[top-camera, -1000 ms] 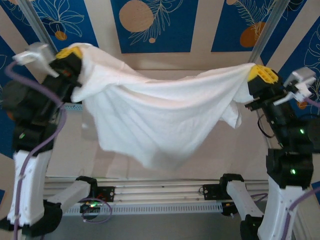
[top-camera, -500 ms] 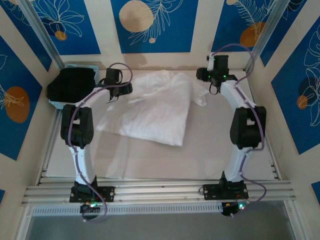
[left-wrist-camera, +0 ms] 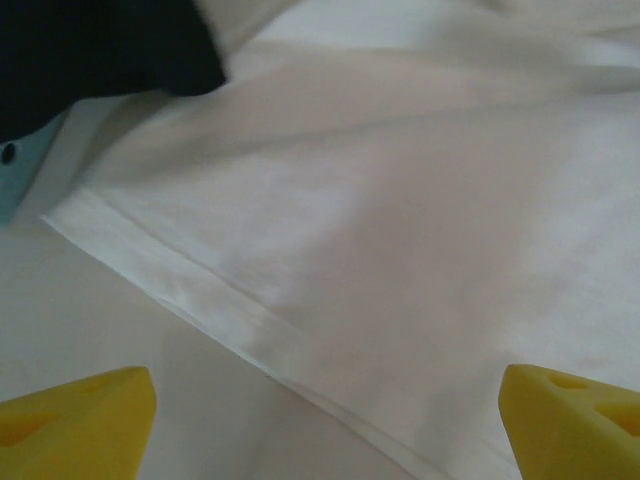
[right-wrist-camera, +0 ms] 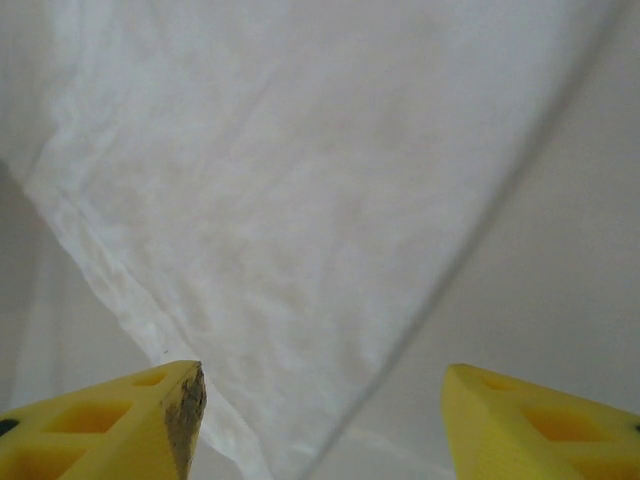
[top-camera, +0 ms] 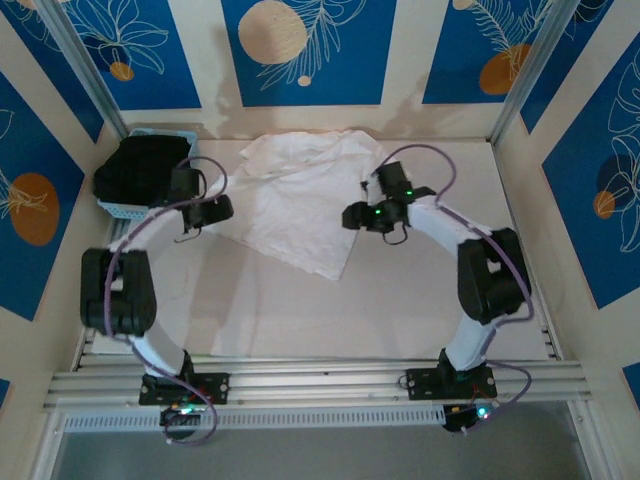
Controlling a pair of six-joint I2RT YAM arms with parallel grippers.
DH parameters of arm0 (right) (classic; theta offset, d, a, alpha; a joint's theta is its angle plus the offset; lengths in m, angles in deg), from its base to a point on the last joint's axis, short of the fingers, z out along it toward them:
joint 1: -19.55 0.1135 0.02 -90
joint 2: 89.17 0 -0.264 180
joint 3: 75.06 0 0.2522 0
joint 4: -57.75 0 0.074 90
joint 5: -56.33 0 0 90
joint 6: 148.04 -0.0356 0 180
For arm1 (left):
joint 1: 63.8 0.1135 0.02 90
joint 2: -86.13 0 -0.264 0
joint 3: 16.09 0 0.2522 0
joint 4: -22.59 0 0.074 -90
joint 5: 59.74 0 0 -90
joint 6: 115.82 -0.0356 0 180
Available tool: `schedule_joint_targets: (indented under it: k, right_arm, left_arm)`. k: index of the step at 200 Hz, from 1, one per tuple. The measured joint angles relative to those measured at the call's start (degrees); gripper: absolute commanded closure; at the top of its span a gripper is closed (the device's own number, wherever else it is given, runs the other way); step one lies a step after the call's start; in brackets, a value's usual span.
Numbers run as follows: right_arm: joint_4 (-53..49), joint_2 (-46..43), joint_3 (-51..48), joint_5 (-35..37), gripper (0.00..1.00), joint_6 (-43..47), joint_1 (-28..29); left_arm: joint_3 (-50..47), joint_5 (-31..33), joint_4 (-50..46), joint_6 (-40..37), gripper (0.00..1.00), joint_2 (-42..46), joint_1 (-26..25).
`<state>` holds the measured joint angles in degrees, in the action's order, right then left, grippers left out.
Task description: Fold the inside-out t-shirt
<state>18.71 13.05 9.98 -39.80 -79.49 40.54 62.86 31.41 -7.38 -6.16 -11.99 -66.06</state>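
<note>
The inside-out t-shirt point(top-camera: 300, 195) lies loose and wrinkled on the far middle part of the surface point(top-camera: 420, 300). Its wider part is toward the back wall, and one corner points toward the arms. No cloth is lifted; all of it rests on the surface.

The left end effector point(top-camera: 226, 209) is just beside the left edge of the shirt. In the left wrist view its yellow fingertips point(left-wrist-camera: 75, 425) are spread wide apart and pinch nothing; the stitched hem runs diagonally between them.

The right end effector point(top-camera: 348, 215) is at the right edge of the shirt. In the right wrist view its fingertips point(right-wrist-camera: 110, 425) are also spread, with the cloth under them but not gripped.

Left of the shirt, a black garment point(top-camera: 140, 170) is heaped in a light blue basket point(top-camera: 113, 208) at the far left corner.
</note>
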Motion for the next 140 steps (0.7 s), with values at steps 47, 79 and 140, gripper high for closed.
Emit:
schedule_joint_targets:
  k: [47,79,140]
  right_arm:
    - [-1.4,9.1,1.0,2.9,0.35,-2.6,10.0]
    - [-3.5,11.6,5.4,4.9,0.56,-2.9,13.4]
    - [-9.2,7.5,0.2,11.8,1.0,-2.7,12.9]
  left_arm:
    - [10.3,0.9,-5.2,-3.2,0.12,-13.0,3.7]
    - [10.8,-0.2,-5.8,-3.7,0.12,-13.3,3.8]
    - [1.4,-3.2,-5.2,-2.2,0.13,-0.2,3.7]
